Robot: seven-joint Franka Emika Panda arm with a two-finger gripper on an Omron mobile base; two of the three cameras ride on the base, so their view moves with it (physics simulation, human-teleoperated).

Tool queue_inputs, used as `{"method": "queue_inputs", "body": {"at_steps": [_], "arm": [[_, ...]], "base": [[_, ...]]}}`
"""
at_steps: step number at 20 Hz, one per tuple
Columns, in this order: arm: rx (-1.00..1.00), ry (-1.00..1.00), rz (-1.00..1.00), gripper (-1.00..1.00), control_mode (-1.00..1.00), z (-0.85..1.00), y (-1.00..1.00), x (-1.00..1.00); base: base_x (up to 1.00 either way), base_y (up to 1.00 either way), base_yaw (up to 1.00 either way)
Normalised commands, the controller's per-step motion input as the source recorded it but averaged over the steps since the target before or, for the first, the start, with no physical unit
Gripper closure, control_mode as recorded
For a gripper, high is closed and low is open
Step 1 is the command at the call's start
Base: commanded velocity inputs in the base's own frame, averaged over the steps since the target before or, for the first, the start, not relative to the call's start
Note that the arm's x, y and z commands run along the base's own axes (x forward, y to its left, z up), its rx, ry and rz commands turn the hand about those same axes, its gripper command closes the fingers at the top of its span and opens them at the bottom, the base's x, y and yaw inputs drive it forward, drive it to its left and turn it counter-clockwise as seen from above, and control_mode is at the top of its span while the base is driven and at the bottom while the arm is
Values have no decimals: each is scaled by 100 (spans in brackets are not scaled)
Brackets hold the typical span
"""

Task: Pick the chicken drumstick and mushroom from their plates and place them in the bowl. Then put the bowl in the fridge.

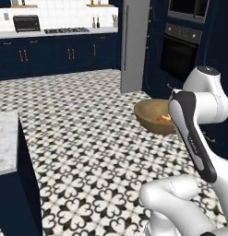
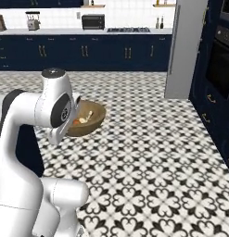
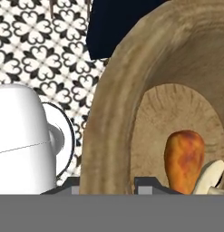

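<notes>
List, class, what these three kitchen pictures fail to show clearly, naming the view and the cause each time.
- Gripper: hand view, the fingertips are cut by the bottom edge, straddling the bowl rim; in the left base view the arm covers it.
- Mushroom: hand view, cut off at the bottom, beside the chicken drumstick.
- Bowl contents: right base view, too small to tell apart.
- Fridge: left base view, top cut off.

Arm bent at elbow, upper link rising steeply from base, forearm folded forward and down. Wrist tucked low, ahead of the base. Hand (image 3: pixel 106 183) partly closed, jaws clamped either side of the bowl (image 3: pixel 109 113) rim: one fingertip outside the wall, one inside. Bowl carried off the floor.
</notes>
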Motion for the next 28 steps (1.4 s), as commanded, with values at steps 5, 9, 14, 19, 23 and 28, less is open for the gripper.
{"method": "queue_inputs", "body": {"at_steps": [5, 9, 14, 19, 23, 28], "arm": [[0, 0, 0, 100, 100, 0, 0, 0], [0, 0, 0, 100, 100, 0, 0, 0], [0, 0, 0, 100, 100, 0, 0, 0], [0, 0, 0, 100, 100, 0, 0, 0], [0, 0, 0, 100, 100, 0, 0, 0], [0, 0, 0, 100, 100, 0, 0, 0]], "base": [[100, -10, 16], [100, 0, 0], [100, -2, 0], [100, 0, 0], [100, 0, 0], [100, 0, 0]]}}
